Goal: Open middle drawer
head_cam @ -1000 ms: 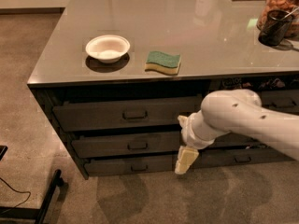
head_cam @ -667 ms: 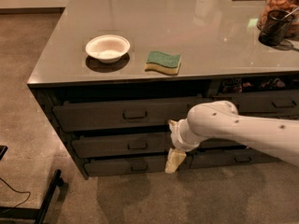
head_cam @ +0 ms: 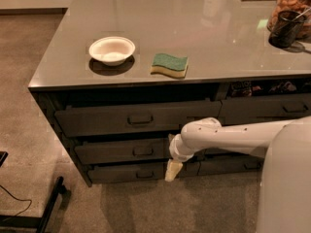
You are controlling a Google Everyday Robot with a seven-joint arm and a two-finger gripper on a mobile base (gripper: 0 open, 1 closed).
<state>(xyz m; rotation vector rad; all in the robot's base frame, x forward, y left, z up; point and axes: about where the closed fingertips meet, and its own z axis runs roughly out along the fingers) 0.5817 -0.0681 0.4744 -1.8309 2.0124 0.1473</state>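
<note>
The middle drawer (head_cam: 116, 153) is the wide dark grey front in the left column under the counter, between a taller drawer (head_cam: 97, 122) above and a slimmer drawer (head_cam: 121, 174) below. Its small rectangular pull (head_cam: 143, 151) sits at its centre. The drawer front looks about flush with the ones around it. My gripper (head_cam: 173, 170) hangs on the white arm (head_cam: 233, 136) that reaches in from the right. It points down at the right end of the middle drawer, to the right of the pull, with its tip in front of the slimmer drawer.
On the grey counter (head_cam: 194, 33) lie a white bowl (head_cam: 112, 49) and a green and yellow sponge (head_cam: 169, 64); a black cup (head_cam: 285, 29) and a jar stand at the far right. More drawers (head_cam: 272, 109) fill the right column. A black stand leg (head_cam: 48, 210) and cable lie on the floor at left.
My arm has swung left along the drawer fronts, bringing the gripper from right of the left column closer to the middle drawer's pull. The drawers have not moved.
</note>
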